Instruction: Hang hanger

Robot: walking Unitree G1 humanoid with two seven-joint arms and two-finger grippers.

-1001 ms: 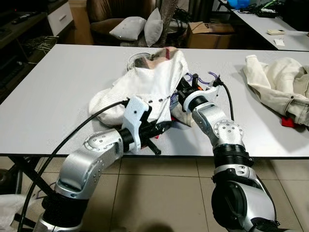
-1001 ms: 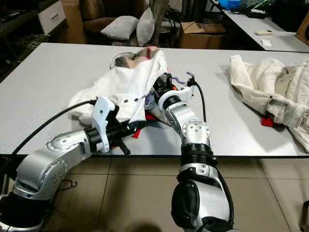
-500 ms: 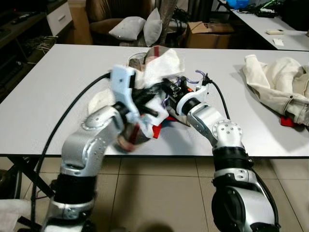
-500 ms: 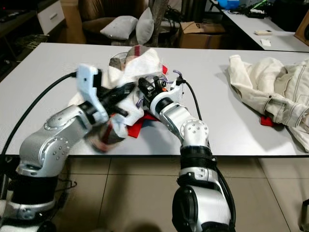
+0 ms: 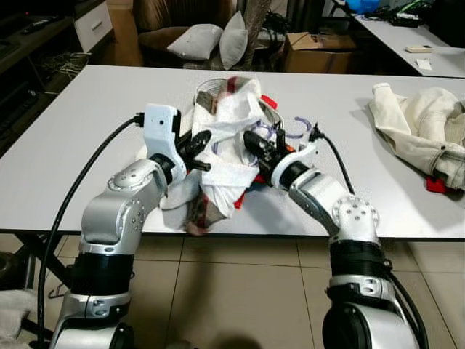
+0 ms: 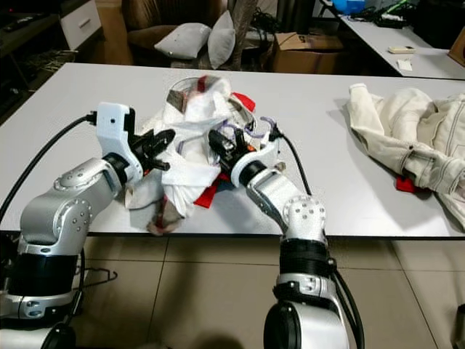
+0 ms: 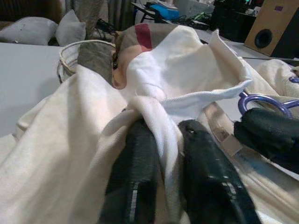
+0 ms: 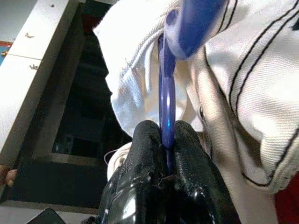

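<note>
A bunched white garment (image 5: 231,149) with a checked lining lies mid-table, and one end hangs over the front edge. My left gripper (image 5: 199,144) is at its left side, shut on a fold of the white cloth (image 7: 161,126), with one black finger (image 7: 133,177) on each side of it. A purple plastic hanger (image 5: 294,131) lies against the garment's right side. My right gripper (image 5: 254,142) is shut on its thin purple bar (image 8: 167,102), reaching in from the right. A red piece of cloth (image 6: 208,195) shows under the garment.
A cream jacket (image 5: 421,127) lies at the table's right end with a red item (image 5: 434,185) beside it. A clear round bowl (image 5: 209,87) stands just behind the garment. Past the grey table (image 5: 87,131) are two pillows (image 5: 200,40) and a cardboard box (image 5: 312,51).
My left arm has swung up from the table's front edge to the garment's left side, lifting and bunching the cloth. My right gripper has shifted left with the hanger, towards the garment.
</note>
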